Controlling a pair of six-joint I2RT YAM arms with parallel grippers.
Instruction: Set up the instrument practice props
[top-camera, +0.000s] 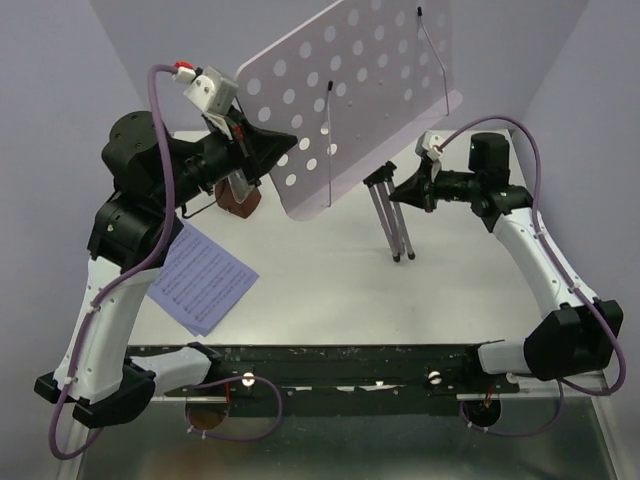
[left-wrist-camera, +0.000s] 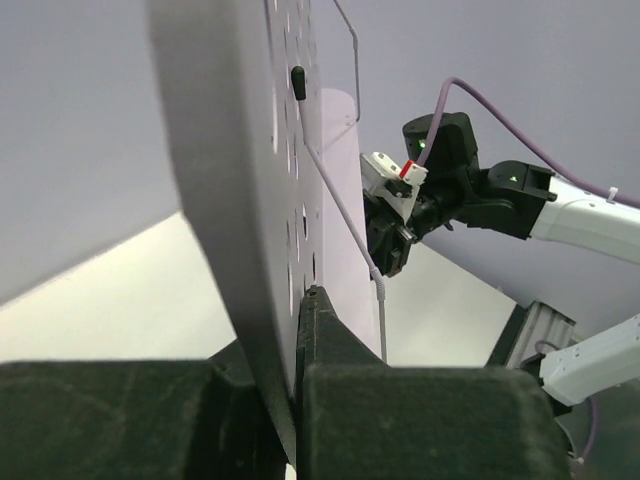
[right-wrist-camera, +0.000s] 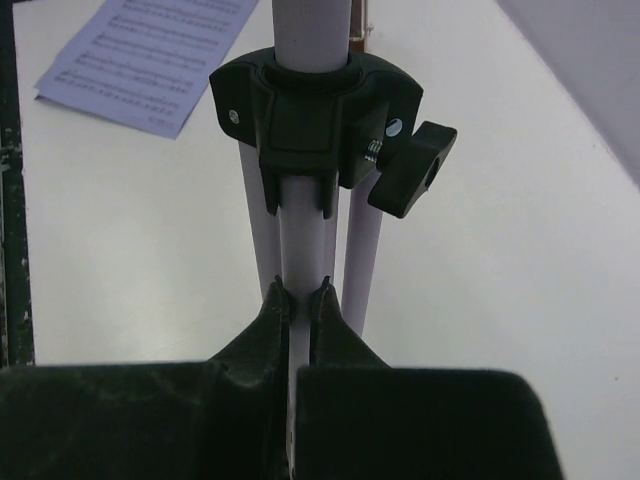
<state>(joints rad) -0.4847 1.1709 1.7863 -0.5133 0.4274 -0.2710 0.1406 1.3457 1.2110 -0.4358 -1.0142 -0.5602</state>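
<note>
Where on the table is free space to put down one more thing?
Free: the table between sheet music and tripod legs, down to the near edge; also right of the legs, before the right arm. Crowded: back left, where left gripper, metronome and stand desk meet.

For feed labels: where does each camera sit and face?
Top external: overhead behind the robot, facing down at the table; left arm, right arm show.
Left wrist: behind the left gripper, facing along the stand desk it clamps; right arm beyond.
Right wrist: behind the right gripper, facing the stand pole it grips.
Shared: sheet music, in top and right wrist.
</note>
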